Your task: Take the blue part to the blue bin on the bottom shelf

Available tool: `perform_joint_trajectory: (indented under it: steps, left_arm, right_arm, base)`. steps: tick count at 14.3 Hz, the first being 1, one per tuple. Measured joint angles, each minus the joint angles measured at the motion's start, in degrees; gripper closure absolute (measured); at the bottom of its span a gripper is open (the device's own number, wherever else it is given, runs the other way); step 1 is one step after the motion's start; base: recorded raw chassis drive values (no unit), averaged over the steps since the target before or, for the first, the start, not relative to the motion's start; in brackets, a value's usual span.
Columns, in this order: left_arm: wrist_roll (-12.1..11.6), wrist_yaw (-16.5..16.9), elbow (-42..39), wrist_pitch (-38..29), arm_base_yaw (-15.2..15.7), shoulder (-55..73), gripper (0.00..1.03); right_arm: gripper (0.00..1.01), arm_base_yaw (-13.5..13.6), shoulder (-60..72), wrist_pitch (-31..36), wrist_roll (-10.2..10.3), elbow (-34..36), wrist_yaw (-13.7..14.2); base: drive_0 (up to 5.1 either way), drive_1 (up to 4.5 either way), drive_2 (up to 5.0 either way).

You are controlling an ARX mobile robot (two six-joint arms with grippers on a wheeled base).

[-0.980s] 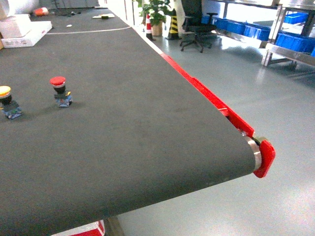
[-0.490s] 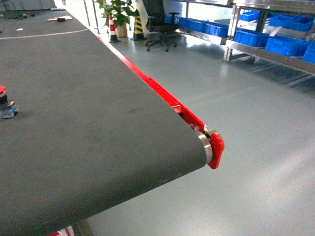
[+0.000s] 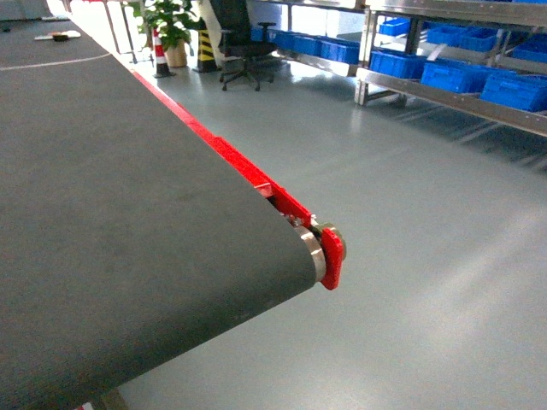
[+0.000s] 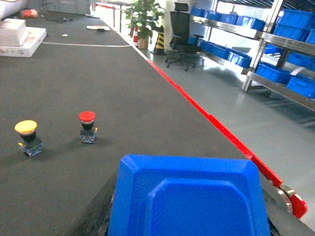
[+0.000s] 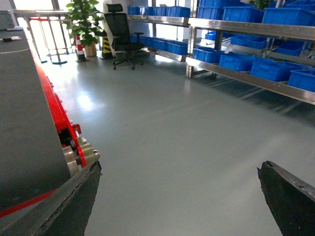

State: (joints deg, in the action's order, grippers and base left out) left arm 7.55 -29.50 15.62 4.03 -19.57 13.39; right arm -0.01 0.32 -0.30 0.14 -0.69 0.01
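Observation:
In the left wrist view a blue part (image 4: 189, 196), a flat moulded plastic piece with a raised rim, fills the lower frame. My left gripper (image 4: 191, 209) is shut on it, with dark fingers (image 4: 101, 209) showing at either side, and holds it above the black conveyor belt (image 4: 123, 93). My right gripper (image 5: 179, 167) stands open over the grey floor with nothing between its jaws. Blue bins (image 5: 268, 69) sit in a row on the bottom shelf (image 5: 246, 79) of a steel rack, also in the head view (image 3: 453, 75). Neither gripper shows in the head view.
The belt's red side rail (image 3: 231, 158) and end roller (image 3: 325, 252) lie left of the open floor (image 3: 427, 256). A yellow button (image 4: 27, 132) and a red button (image 4: 87, 125) stand on the belt. An office chair (image 3: 235, 38), a plant (image 3: 167, 26) and a cone (image 3: 160, 55) stand far back.
The head view has swung right: the buttons on the belt have left the frame, the belt end has slid left, and the rack with blue bins has come further into view.

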Motion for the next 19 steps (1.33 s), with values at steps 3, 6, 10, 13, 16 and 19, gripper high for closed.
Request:
perform_joint_trajectory:
  steps: [3,6,10,13,16,19]
  left_arm:
    - [0.0,0.0,0.0,0.0,0.0,0.0,0.59]
    - [0.0,0.0,0.0,0.0,0.0,0.0,0.59]
    - [0.0,0.0,0.0,0.0,0.0,0.0,0.59]
    - [0.0,0.1,0.0,0.0,0.0,0.0,0.6]
    - [0.0,0.1,0.0,0.0,0.0,0.0,0.6]
    - [0.0,0.1,0.0,0.0,0.0,0.0,0.6]
  right_arm:
    - [0.03,0.0,0.0,0.0,0.0,0.0,0.0]
    - [0.03,0.0,0.0,0.0,0.0,0.0,0.0]
    - [0.03,0.0,0.0,0.0,0.0,0.0,0.0]
    - [0.03,0.0,0.0,0.0,0.0,0.0,0.0]
    - [0.03,0.0,0.0,0.0,0.0,0.0,0.0]
    - [0.03,0.0,0.0,0.0,0.0,0.0,0.0]
  base:
    - [-1.6,-1.64,-1.6]
    - [-1.6,-1.59,-1.6]
    - [-1.7,-1.68,-1.7]
    - [-1.6,-1.62,-1.6]
    - [-1.7,-1.67,-1.7]
    - [-1.7,-1.66,-1.7]
